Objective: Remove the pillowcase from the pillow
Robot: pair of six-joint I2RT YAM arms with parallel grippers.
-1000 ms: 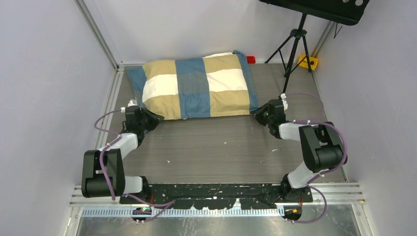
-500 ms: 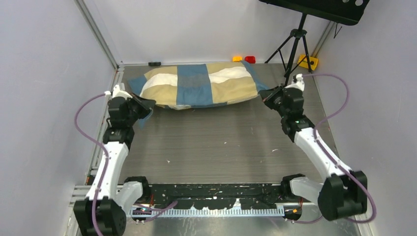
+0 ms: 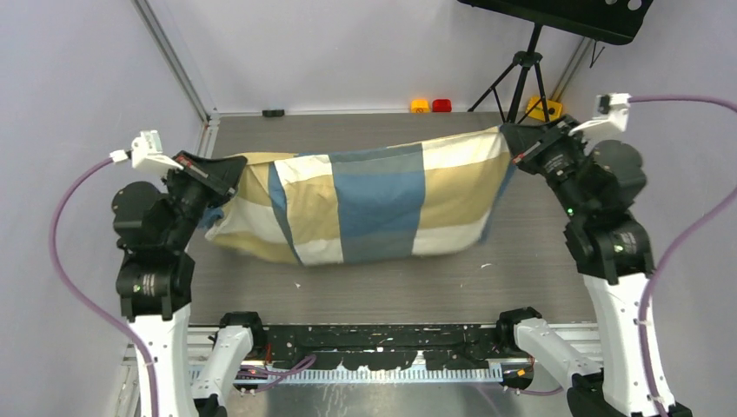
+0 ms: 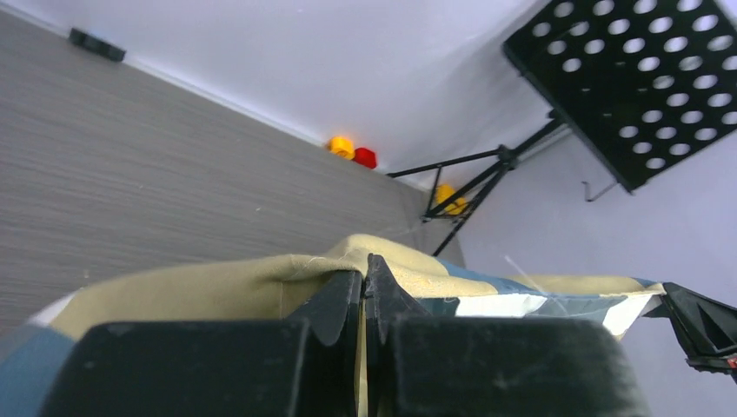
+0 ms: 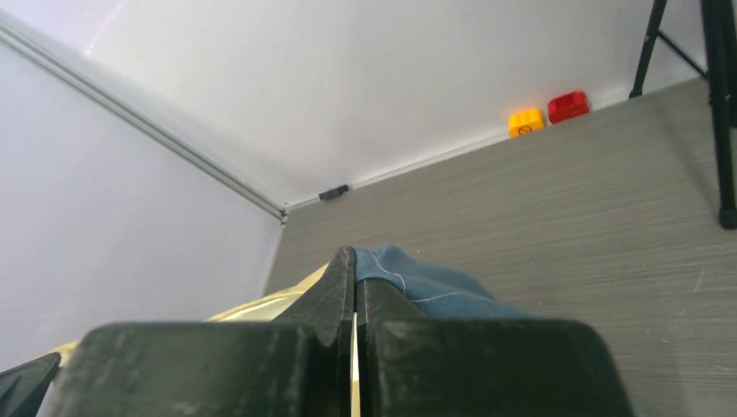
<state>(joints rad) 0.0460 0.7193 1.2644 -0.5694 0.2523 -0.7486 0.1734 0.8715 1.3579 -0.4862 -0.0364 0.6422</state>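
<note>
The left gripper [image 3: 215,170] and right gripper [image 3: 513,144] are each pressed together on an upper corner of the pillowcase [image 3: 374,204], which hangs stretched between them above the table [image 3: 391,287]. No pillow is in sight; only the flat case shows. Each wrist view gives the pinched hem at its fingertips and the upper edge running to the other gripper, and cuts off most of the rest. The top view alone shows the whole case.
</note>
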